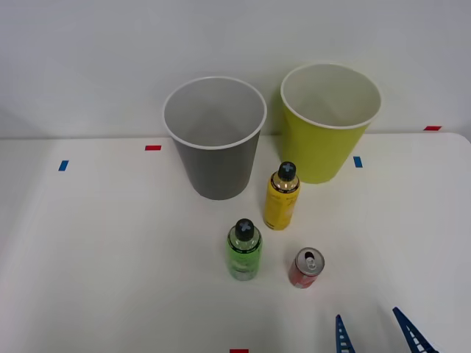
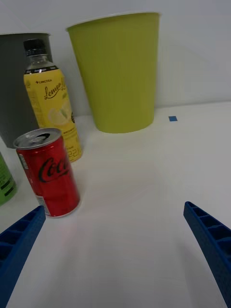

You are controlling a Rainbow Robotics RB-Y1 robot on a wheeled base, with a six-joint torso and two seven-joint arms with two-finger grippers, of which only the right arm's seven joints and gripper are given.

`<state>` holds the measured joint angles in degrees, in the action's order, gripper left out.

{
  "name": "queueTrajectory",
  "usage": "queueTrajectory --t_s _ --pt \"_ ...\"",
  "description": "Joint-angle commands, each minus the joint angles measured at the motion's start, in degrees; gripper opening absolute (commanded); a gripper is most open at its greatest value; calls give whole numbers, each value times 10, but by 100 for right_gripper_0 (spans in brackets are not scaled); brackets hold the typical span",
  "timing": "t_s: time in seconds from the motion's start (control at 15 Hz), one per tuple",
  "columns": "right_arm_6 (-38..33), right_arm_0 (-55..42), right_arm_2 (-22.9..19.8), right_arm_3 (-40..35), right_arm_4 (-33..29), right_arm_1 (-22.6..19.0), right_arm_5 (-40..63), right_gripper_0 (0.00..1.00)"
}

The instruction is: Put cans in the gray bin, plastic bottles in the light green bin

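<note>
The front view shows the complete layout on the white table (image 1: 88,250): the gray bin (image 1: 215,140) and the light green bin (image 1: 328,125) stand upright side by side at the far side, gray to the robot's left, with their rims apart. In front of them stand the yellow bottle (image 1: 281,197), the green bottle (image 1: 244,250) and the red can (image 1: 306,268), all upright and separate from one another. The can is the item nearest the robot, with the green bottle just beside it to the left and the yellow bottle beyond it, between the two bins. The right wrist view adds label detail not legible from above: lemon artwork on the yellow bottle (image 2: 52,110), black script on the red can (image 2: 47,173), and the open silver top of the can. In that view the green bottle (image 2: 6,185) appears as a sliver at the frame edge and the gray bin (image 2: 14,91) is partly hidden behind the yellow bottle; the light green bin (image 2: 120,72) is seen side-on. The right gripper (image 1: 377,332) sits low at the near table edge, to the right of the can and nearer the robot, touching nothing. Its blue ribbed fingers (image 2: 211,240) are spread wide apart and hold nothing. The can stands ahead of the gripper, close to one finger, offset from the centreline between the fingers.
</note>
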<state>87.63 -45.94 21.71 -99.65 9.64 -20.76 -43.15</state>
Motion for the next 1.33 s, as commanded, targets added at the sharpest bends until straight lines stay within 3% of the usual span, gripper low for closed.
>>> queueTrajectory --t_s 0.07,0.27,0.87,1.07,1.33 --pt "4 7 34 -35 4 -42 0 100" --pt "16 9 68 -58 61 -80 0 100" --pt "71 79 89 -64 77 -139 2 100" --pt "95 100 122 -64 127 -157 3 100" --pt "244 117 151 -64 229 -158 3 100"
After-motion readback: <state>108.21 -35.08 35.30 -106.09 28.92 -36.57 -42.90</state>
